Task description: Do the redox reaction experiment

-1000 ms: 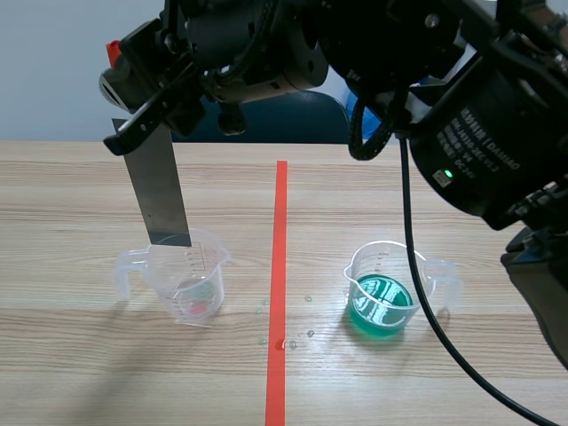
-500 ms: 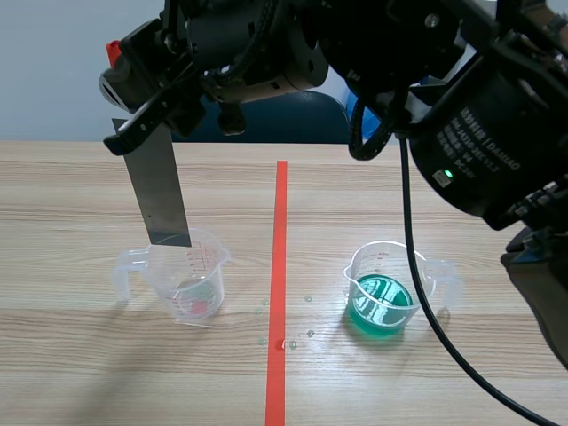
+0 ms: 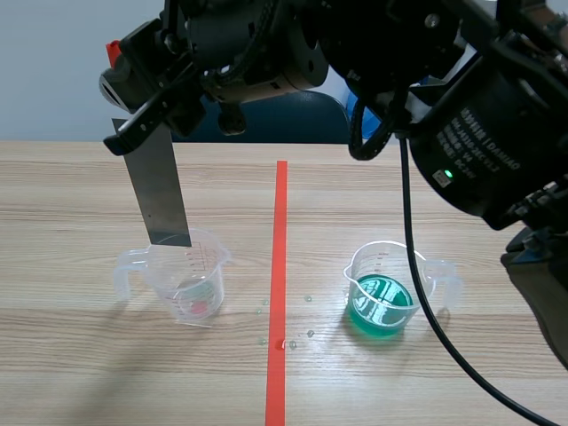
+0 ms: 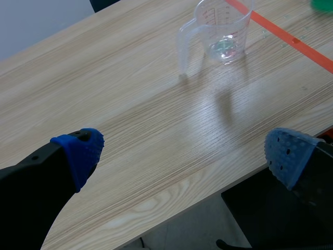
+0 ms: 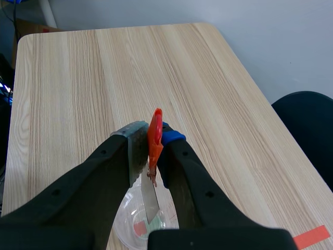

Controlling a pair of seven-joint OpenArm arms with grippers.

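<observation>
Over the left side of the table (image 3: 71,373), the right gripper (image 3: 142,124) is closed firmly on a red clip that holds a grey metal strip (image 3: 160,191), which hangs almost upright with its lower end at the rim of the clear beaker (image 3: 186,280); from the wrist view the strip points down into the opening of this beaker. The beaker holds only a little liquid with a small red spot at the bottom, and I cannot tell if the strip touches it. The green beaker (image 3: 383,297), about one third full of green-blue solution, stands well apart on the other side of the orange line. The left gripper (image 4: 182,156) is spread wide and holds nothing, low over the near table edge. By my judgement the strip is already taken and carried, and the dipping into the green solution is already done. Some droplets (image 3: 286,330) lie near the line. White letters are on the right arm's housing, but I cannot read them surely; both beakers have printed scale marks, too small to read
</observation>
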